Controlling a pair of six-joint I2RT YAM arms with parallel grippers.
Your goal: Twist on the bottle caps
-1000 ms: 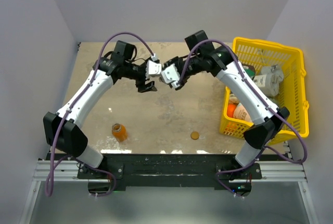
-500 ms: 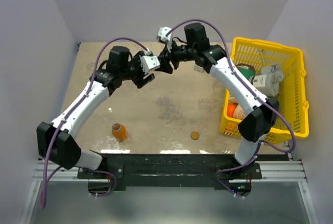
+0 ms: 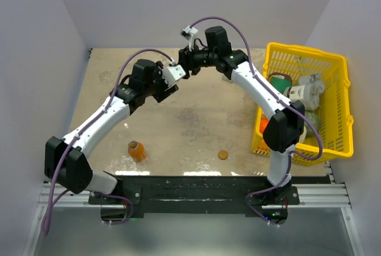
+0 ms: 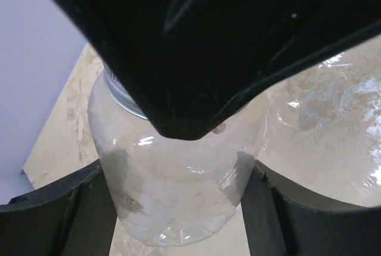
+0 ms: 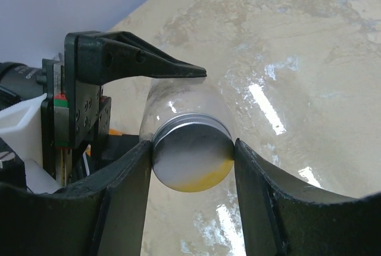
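Mottled beige tabletop (image 3: 196, 125), grey walls; both arms meet over its far side, upper centre of the top view. Left gripper (image 4: 178, 220) is clamped across the body of the clear bottle (image 4: 172, 172), neck toward the right arm; right gripper (image 5: 191, 153) pinches the silver cap (image 5: 191, 164) by its rim on that neck, bottle axis running straight away from the right wrist, so a wrist roll should turn it (thread depth not visible). Orange bottle (image 3: 137, 150) and brownish-orange cap (image 3: 223, 155) sit apart, lower frame, unheld.
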